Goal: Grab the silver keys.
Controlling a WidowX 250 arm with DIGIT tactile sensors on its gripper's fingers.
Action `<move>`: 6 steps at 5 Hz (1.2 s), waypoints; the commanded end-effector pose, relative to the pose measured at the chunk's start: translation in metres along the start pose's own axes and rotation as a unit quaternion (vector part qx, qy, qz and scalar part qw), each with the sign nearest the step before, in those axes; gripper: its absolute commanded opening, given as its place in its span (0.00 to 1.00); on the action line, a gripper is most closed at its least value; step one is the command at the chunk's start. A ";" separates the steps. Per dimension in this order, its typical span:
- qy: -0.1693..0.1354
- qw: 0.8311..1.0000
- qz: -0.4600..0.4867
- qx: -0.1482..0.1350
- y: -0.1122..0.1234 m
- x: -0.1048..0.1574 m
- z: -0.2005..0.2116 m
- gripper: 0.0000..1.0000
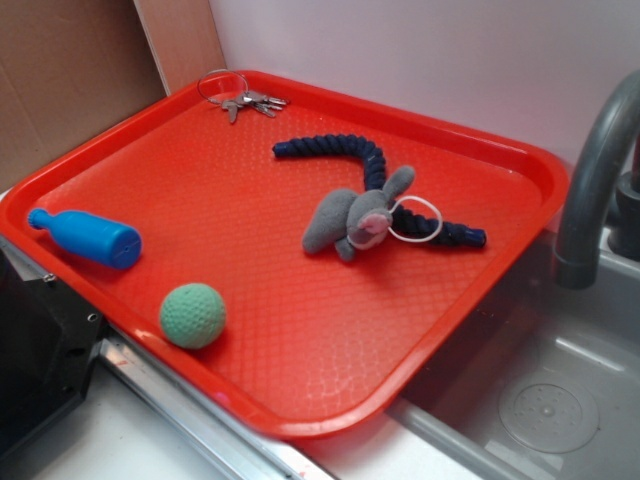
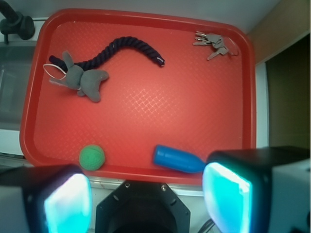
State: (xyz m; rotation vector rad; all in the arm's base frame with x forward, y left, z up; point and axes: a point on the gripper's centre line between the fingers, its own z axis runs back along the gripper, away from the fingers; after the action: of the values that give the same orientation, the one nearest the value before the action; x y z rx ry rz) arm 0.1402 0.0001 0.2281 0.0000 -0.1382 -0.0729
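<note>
Your end effector [image 2: 146, 194] hangs high over the near edge of the red tray [image 2: 245, 97], fingers spread wide and holding nothing. The silver keys [image 2: 215, 42] lie flat in the tray's far corner, well apart from the blue bottle [image 2: 177, 159], green ball [image 2: 92, 157], grey plush toy [image 2: 83, 80] and navy rope [image 2: 121, 48]. Travel to that corner, straddle the bunch, and descend low, minding the rim. The wire ring is barely discernible from the wrist view.
</note>
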 end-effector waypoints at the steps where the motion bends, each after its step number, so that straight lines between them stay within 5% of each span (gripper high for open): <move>1: -0.003 1.000 -0.004 0.014 0.001 0.009 -0.007 1.00; 6: -0.002 1.000 -0.012 0.026 0.016 0.014 -0.019 1.00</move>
State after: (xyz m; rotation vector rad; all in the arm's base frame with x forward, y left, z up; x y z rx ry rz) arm 0.1563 0.0109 0.2065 0.0479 -0.1221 -0.1121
